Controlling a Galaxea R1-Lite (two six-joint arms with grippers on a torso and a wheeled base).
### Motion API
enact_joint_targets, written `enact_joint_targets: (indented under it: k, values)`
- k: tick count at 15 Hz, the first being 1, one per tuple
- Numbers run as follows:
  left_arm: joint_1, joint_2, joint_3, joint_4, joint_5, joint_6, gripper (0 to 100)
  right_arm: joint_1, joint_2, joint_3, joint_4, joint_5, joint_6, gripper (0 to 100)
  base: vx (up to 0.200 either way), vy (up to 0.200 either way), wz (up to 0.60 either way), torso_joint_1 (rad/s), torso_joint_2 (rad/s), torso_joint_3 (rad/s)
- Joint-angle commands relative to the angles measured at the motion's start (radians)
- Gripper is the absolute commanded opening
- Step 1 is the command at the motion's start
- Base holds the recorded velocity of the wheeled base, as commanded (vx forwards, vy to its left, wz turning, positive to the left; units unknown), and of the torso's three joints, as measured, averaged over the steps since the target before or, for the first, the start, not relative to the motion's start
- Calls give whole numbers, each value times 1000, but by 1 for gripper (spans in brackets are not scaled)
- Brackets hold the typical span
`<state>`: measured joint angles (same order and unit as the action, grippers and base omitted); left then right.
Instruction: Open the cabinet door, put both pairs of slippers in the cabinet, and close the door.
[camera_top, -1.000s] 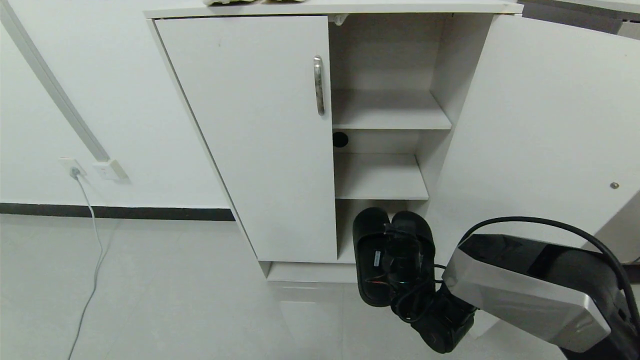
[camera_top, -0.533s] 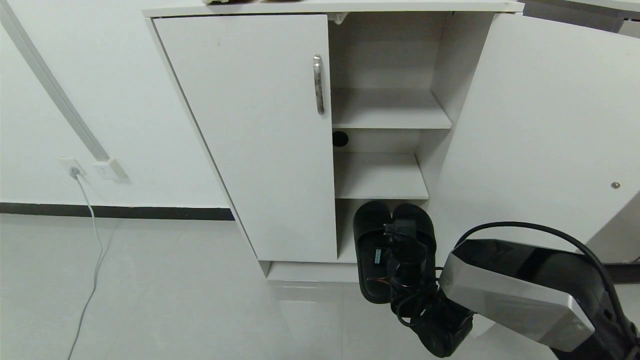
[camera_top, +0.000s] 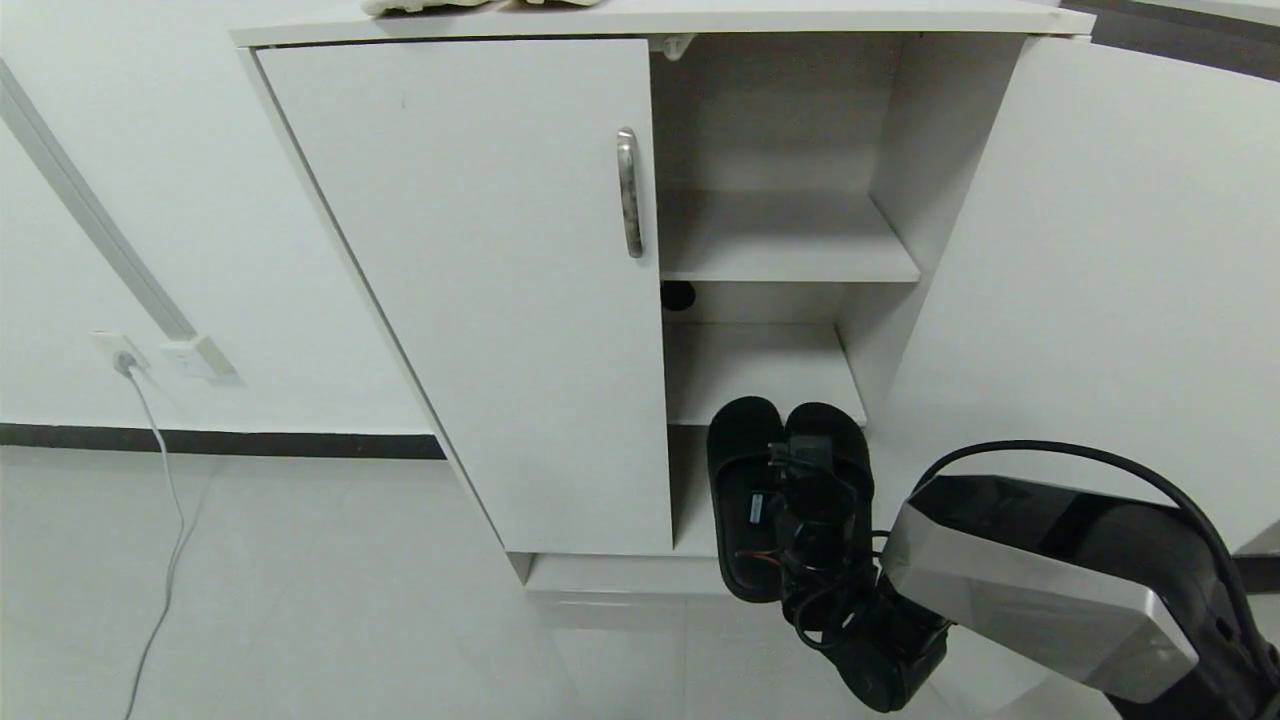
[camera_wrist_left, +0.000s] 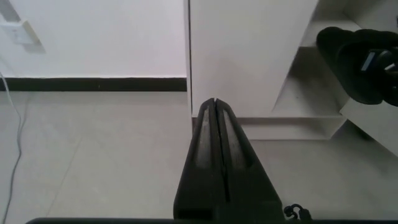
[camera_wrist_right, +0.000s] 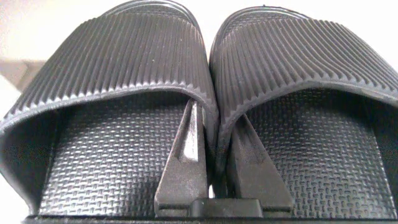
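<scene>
One black slipper pair (camera_top: 745, 450), lower centre, is clamped in the right gripper's (camera_wrist_right: 214, 124) jaws. The left gripper's (camera_wrist_left: 215, 106) jaws are pressed together, empty. Next it must go into the open cabinet (camera_top: 770, 370).

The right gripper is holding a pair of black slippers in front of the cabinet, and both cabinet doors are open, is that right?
Not quite: only the right door is open. The head view shows the left door, with its metal handle, shut. The rest stands: the right gripper holds the pair of black slippers in front of the cabinet.
</scene>
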<state>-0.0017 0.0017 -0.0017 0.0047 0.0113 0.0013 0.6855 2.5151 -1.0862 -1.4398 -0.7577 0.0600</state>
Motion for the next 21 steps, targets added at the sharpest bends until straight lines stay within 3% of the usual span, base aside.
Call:
enact_joint_targets:
  k: [1, 4, 9, 14, 17, 21]
  values:
    - [-1, 1, 0, 0, 1, 0, 0, -3, -4, 0, 2, 0, 0, 0, 200, 0, 0, 2, -2, -2]
    - [-1, 1, 0, 0, 6, -1, 0, -6, -4, -1, 4, 4, 1, 0, 200, 0, 0, 1, 2, 1]
    - [0, 0, 0, -2, 6, -1, 0, -29, -7, -66, 102, 12, 6, 0, 0, 0, 0, 0, 0, 0]
    - [0, 0, 0, -2, 6, -3, 0, -35, -9, -130, 245, 93, 7, 0, 0, 0, 0, 0, 0, 0]
    - [-1, 1, 0, -2, 6, -3, 0, -64, -2, -299, 401, 93, 17, 0, 0, 0, 0, 0, 0, 0]
    - [0, 0, 0, -2, 6, -3, 0, -81, 47, -449, 506, 97, 27, 0, 0, 0, 0, 0, 0, 0]
